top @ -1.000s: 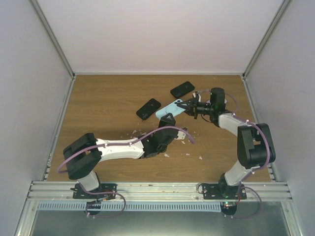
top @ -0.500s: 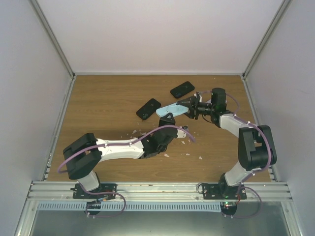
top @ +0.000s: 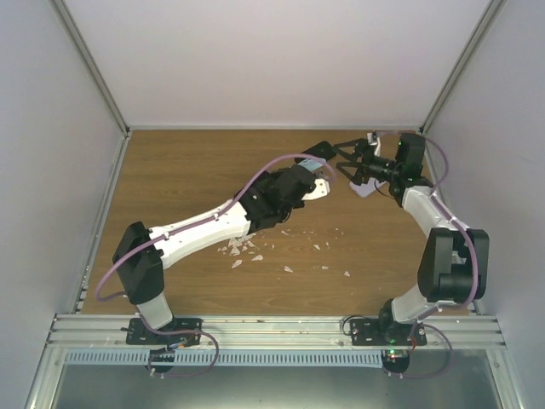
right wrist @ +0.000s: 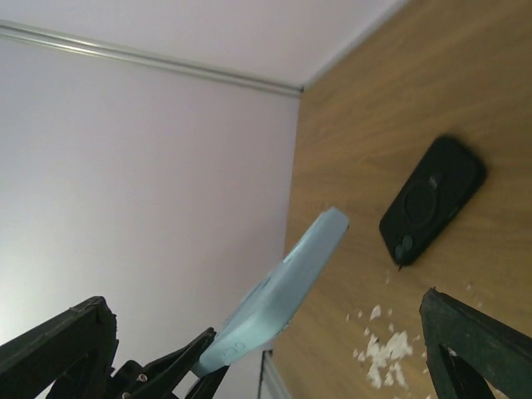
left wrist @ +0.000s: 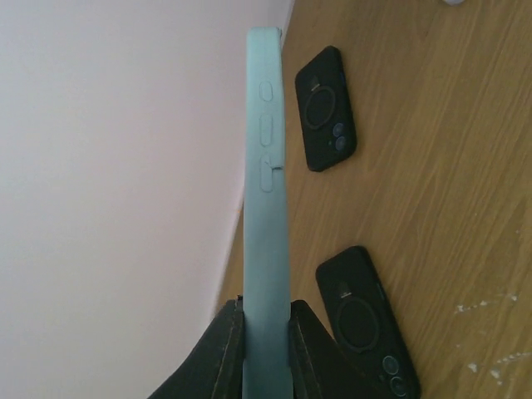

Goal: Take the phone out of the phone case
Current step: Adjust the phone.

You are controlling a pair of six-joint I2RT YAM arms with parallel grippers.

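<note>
A brown wood-grain desk fills the floor of a booth closed in by plain white walls, with a ribbed aluminium rail along the near edge. Small white flecks lie scattered across the desk's middle. A second ago both arms met low over the centre of the desk, with the right tool at the case between two black handsets. Now the left arm is stretched out toward the far right and the case is lifted clear of the wood. The right tool has drawn back toward the far right corner, and its fingers are spread wide with nothing between them. The flecks once under the left arm now lie uncovered. The pale blue silicone phone case stands edge-on in the left wrist view, with a row of raised side buttons along its rim. Its lower end is pinched in the left tool. Whether the phone sits inside cannot be told. Below it, two black rectangular handsets lie back-up on the desk, well apart.
</note>
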